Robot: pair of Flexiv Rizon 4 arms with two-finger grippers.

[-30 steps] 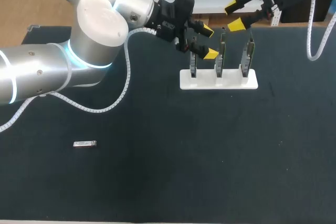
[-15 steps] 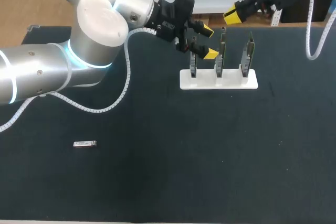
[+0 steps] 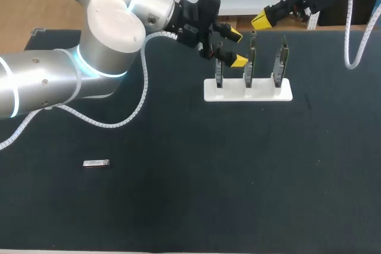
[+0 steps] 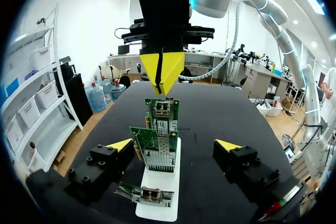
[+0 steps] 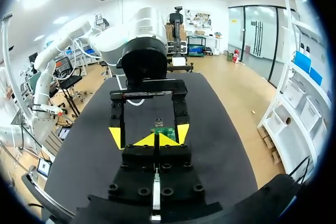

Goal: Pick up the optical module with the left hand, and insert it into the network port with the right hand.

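The optical module (image 3: 95, 163), a small silver bar, lies alone on the dark table at the front left, far from both grippers. My left gripper (image 3: 237, 47) hangs open at the left end of the white stand (image 3: 286, 94), which holds three upright network cards (image 3: 249, 57). In the left wrist view its fingers (image 4: 119, 145) straddle the cards (image 4: 157, 145). My right gripper (image 3: 262, 21) is shut with nothing in it, above and behind the stand. It faces the left gripper over the cards, yellow tips (image 4: 161, 72) pressed together.
The black table mat (image 3: 238, 176) spreads wide in front of the stand. A coiled cable (image 3: 140, 96) trails from my left arm over the table's left part. The table's back edge runs just behind the stand.
My right gripper has shut its fingers and drifted slightly left. The left arm, the stand and the module have not moved.
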